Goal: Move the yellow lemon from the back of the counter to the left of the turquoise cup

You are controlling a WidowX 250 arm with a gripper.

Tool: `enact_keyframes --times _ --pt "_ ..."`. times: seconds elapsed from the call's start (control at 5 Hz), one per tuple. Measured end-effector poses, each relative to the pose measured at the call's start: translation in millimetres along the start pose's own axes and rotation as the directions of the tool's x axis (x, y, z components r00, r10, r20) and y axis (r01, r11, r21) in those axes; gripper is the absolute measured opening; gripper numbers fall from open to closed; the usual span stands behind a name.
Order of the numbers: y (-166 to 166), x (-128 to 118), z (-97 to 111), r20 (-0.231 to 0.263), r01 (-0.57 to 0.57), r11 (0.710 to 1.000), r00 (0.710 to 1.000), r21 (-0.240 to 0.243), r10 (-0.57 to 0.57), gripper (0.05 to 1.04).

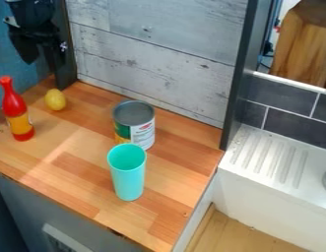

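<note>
My black gripper (42, 63) hangs at the upper left, above the counter's back left corner, its two fingers apart and nothing visible between them. The yellow, egg-shaped object (55, 100) lies below it and is the nearest thing. To the left a red bottle (16, 110) with a yellow-orange label stands upright. Near the middle is a metal can (134, 123) with a green and white label, upright. A turquoise cup (127, 172) stands in front of the can, partly covering its lower part.
The wooden counter (66, 182) ends at a front edge and a right edge. Whitewashed boards (155, 54) rise behind it, with a dark upright post (241, 74) at their right end. Further right are a white sink with a ridged drainboard (270, 155) and dark tiles (293, 125).
</note>
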State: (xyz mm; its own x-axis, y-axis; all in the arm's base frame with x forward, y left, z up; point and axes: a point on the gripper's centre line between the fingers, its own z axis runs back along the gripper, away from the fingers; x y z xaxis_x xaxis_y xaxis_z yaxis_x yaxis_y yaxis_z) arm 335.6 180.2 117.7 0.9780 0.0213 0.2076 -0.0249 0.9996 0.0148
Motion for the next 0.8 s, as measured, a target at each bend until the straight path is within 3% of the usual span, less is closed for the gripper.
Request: enact_keyframes --times 0.2,0.4,0.6,0.8 --pt "-0.8 -5.6 -15.1 -0.038 -0.007 1.0 0.999 -0.02 0.007 1.0" --pt "2.5 1.7 -28.9 -0.002 -0.097 0.995 0.995 -0.012 0.097 1.0" --pt "9.1 9.8 -35.1 0.05 -0.237 0.971 0.97 0.011 0.236 1.0" --pt "13.7 7.7 -50.8 0.038 -0.342 0.939 0.939 0.027 0.341 1.0"
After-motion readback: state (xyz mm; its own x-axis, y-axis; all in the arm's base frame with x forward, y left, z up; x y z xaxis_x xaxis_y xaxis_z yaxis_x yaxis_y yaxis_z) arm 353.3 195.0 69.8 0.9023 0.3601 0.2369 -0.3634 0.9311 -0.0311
